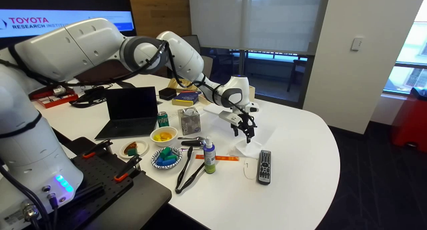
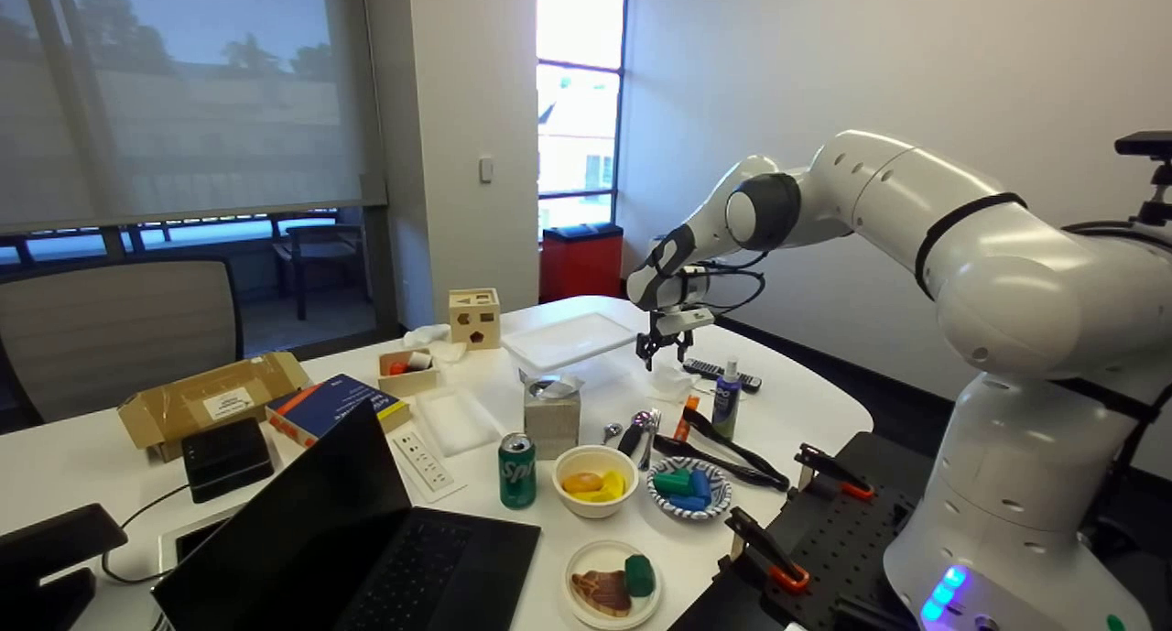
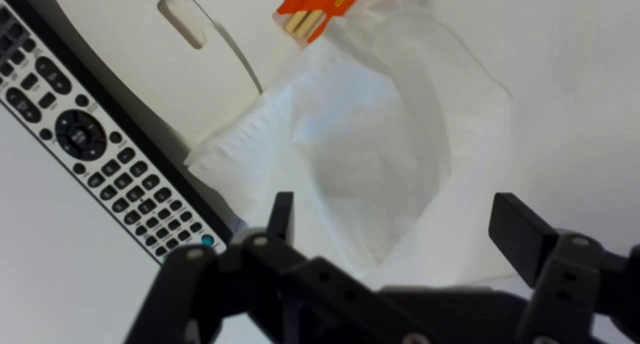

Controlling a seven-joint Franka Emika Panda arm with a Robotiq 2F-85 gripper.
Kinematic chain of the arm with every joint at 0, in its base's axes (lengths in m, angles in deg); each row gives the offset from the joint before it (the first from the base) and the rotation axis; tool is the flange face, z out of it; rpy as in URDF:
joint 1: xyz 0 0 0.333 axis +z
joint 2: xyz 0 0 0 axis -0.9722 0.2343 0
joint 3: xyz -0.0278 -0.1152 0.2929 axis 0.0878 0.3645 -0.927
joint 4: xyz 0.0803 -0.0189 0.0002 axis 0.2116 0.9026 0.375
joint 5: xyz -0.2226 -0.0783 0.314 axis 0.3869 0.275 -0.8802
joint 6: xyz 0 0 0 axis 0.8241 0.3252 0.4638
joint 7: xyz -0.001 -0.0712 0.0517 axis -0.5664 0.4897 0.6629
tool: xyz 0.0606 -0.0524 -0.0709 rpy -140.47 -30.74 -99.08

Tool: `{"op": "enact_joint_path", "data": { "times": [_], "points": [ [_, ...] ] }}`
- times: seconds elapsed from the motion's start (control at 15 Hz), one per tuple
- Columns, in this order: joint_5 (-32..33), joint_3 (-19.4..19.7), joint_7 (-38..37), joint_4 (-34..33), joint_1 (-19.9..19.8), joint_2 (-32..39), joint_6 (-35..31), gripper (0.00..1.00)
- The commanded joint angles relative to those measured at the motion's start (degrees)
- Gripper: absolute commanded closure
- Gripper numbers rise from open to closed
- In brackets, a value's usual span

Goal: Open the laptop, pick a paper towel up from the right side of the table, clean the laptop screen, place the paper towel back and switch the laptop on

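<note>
The small, thin white paper towel (image 3: 365, 144) is lying rumpled on the large white worktop (image 1: 300, 176) with its rounded edge, its soft sheet forming creases and a shadowed hollow. The black gripper (image 3: 392, 209) is hovering close over it, jaws parted wide and holding nothing; whether a tip is brushing the paper cannot be told. The picking-up step is probably in hand, though a finished laying-back would be looking much the same. If the towel is due for lifting, the next move is calling for a slight descent and a pinch across a standing crease, as limp paper may be sliding away from hard tips. Just beside it, a long silver-and-black plastic remote control (image 3: 100, 144) is lying face up, and an orange chopstick sleeve (image 3: 325, 7) with yellow lettering is baring pale wooden ends. Nearby, a slender purple-and-green plastic spray bottle (image 1: 209, 158) is standing upright. Well apart, the slim dark laptop (image 1: 128, 126) is standing open, its flat, smooth laptop screen (image 1: 131, 102) showing only black, so switching on seems to be waiting.
</note>
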Motion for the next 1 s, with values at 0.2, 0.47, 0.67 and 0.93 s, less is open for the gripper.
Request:
{"op": "enact_joint_path", "data": {
  "times": [0.2, 0.47, 0.67, 0.93],
  "points": [
    [0.2, 2.0, -1.9, -12.6, 0.2, 9.1, 6.1, 0.31],
    [0.3, 2.4, -2.2, -15.9, 0.0, 10.9, 7.4, 0.63],
    [0.3, 3.0, -2.5, -15.4, 0.2, 10.0, 8.2, 0.85],
    [0.0, 2.8, -0.7, -12.4, -0.1, 6.6, 10.8, 1.0]
  ]
}}
